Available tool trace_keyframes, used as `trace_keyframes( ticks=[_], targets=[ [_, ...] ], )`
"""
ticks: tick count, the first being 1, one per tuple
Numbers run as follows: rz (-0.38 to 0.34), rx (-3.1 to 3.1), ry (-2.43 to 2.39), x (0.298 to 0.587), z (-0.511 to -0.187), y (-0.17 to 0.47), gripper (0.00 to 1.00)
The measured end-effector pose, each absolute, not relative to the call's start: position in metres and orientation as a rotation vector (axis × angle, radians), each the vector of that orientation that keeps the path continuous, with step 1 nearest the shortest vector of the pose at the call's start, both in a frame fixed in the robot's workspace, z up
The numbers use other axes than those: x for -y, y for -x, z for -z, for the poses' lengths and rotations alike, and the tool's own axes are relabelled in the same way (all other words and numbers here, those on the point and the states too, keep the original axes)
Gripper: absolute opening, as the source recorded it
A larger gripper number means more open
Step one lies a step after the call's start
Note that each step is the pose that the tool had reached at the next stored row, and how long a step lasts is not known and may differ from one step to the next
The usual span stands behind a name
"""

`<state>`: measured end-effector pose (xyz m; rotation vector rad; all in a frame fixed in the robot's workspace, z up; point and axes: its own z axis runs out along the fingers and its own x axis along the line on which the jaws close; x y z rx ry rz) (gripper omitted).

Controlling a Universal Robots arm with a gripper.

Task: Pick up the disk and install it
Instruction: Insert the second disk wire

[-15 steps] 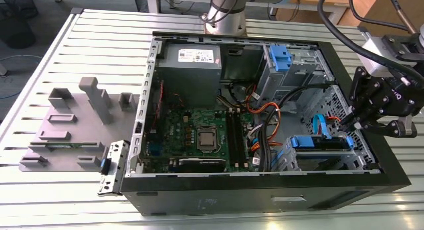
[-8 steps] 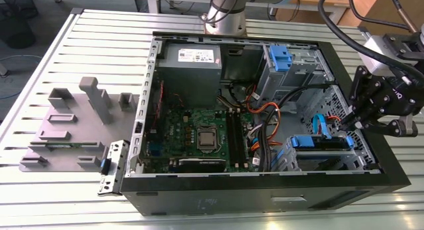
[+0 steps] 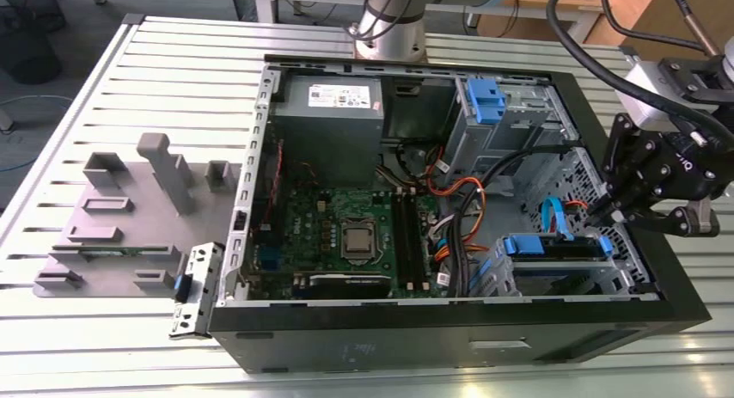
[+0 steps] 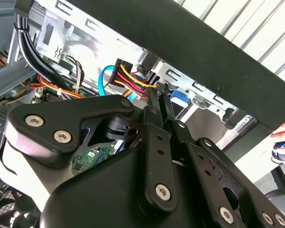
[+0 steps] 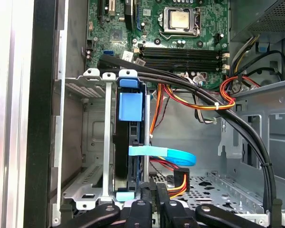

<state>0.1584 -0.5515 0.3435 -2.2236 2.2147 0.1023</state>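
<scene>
Pincer (image 3: 596, 211) first: you see it low inside the open computer case (image 3: 459, 329), toward the exterior view's right, its black fingers (image 4: 156, 107) drawn close together at the orange, yellow and red power leads (image 4: 133, 78); whether they actually clamp anything you cannot tell.

Your disk (image 5: 126, 156) stands on edge in the metal drive bay (image 5: 97, 142) in the case's near right corner, its blue bracket tab (image 5: 130, 105) uppermost in the first wrist view. A light-blue flat cable (image 5: 173, 154) curves away from its side, and the power plug (image 5: 176, 181) sits just beside it, close to the pincer's tips.

Room is tight here: the bay's wall stands on one side, a black cable bundle (image 5: 218, 107) sweeps across on the other, and the case's black rim (image 4: 218, 57) runs close by.

Further in, the motherboard (image 3: 344, 230) lies flat on the case floor, the grey power-supply box (image 3: 327, 106) fills the far corner, and a blue caddy (image 3: 482, 101) sits atop the far right bay. Left of the case, grey fixture blocks (image 3: 126, 209) stand on the slatted table (image 3: 172, 63).
</scene>
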Motion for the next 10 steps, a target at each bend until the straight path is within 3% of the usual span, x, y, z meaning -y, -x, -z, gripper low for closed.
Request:
trace_keyframes(
  ticks=[10],
  targets=[
    [-0.102, -2.214, 2.223, 0.5514, -0.3435, -0.1558, 0.16]
  ],
)
